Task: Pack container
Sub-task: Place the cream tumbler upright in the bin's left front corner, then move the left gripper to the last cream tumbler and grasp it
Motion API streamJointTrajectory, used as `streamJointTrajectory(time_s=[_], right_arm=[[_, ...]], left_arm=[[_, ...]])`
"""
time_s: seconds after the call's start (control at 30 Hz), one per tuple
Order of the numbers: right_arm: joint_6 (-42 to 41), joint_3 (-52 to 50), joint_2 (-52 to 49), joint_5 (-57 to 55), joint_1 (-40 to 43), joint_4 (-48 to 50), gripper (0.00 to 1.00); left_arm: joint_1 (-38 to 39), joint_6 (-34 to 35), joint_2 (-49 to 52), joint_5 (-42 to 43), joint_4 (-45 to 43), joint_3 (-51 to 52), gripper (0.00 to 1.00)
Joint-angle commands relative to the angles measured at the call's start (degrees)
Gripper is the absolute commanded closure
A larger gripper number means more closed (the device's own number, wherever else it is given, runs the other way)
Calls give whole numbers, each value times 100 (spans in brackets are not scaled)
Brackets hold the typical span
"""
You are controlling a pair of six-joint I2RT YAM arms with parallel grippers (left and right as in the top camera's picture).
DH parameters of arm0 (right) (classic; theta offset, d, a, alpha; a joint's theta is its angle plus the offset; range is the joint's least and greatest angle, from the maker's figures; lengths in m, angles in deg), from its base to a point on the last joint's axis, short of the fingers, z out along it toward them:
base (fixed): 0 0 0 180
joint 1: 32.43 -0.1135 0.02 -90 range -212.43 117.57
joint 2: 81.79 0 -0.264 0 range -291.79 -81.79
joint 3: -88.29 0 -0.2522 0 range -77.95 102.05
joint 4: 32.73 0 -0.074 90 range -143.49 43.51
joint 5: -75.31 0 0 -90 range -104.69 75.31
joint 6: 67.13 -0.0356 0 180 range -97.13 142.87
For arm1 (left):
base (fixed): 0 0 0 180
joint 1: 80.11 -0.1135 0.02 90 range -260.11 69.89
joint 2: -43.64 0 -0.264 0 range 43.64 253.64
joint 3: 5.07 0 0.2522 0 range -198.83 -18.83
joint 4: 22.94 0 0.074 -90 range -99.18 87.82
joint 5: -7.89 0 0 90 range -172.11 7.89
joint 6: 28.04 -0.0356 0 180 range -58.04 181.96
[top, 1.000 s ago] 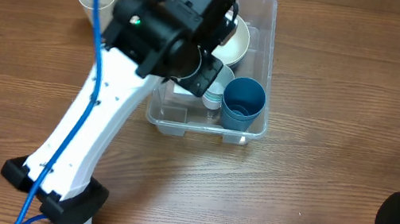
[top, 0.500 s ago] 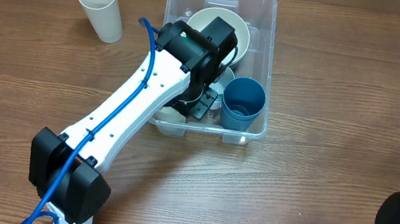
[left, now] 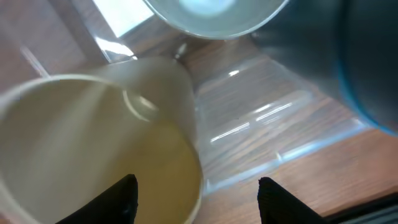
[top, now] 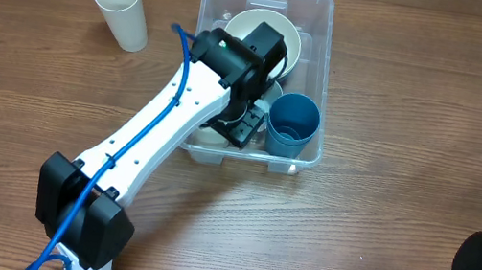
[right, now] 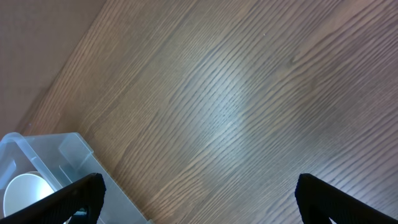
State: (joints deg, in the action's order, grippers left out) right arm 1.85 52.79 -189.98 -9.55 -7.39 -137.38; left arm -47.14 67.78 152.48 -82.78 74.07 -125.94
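Left tool (left: 196, 194), fingers spread and released, hangs inside the clear container (top: 324, 61) at the worktop's (top: 408, 181) far middle. The right tool (right: 196, 196) gapes wide over brown wood grain.

no readable text, labels, brands, numbers or signs anywhere
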Motion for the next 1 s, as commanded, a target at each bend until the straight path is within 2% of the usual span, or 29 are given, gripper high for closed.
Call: streamJointTrajectory(time_s=[0.0,0.13,0.17,0.27,0.43,0.53,0.63,0.73,0.83,0.9,0.97], right_arm=[[-46,122,79,9,-11,33,0],[-46,122,79,7,-11,31,0],[-46,122,79,7,-11,31,0],[-46,122,79,9,-11,31,0],[-46,122,79,9,-11,31,0],[-46,122,79,7,-11,31,0],[-46,122,79,7,-11,31,0],[-46,122,76,7,-11,31,0],[-46,122,79,7,-11,31,0],[-46,122,79,7,-11,33,0],[-46,122,79,7,-11,31,0]], left_arm=[[4,-109,-52,-251,203,-1252,37],[-184,-81,-52,-1113,302,-2577,24],[-442,-68,-52,-1403,181,-2745,20],[-1311,109,-33,-1491,-256,-2706,18],[-3029,153,557,-802,-1320,-2695,16],[-3375,-160,1228,-514,-1639,-2695,15],[-3493,-468,1926,205,-2037,-2695,15],[-3469,-654,2199,243,-2293,-2695,15],[-3467,-975,2308,393,-2374,-2691,21],[-3467,-1084,2374,389,-2317,-2684,39],[-3467,-1102,2503,365,-2181,-2675,53]])
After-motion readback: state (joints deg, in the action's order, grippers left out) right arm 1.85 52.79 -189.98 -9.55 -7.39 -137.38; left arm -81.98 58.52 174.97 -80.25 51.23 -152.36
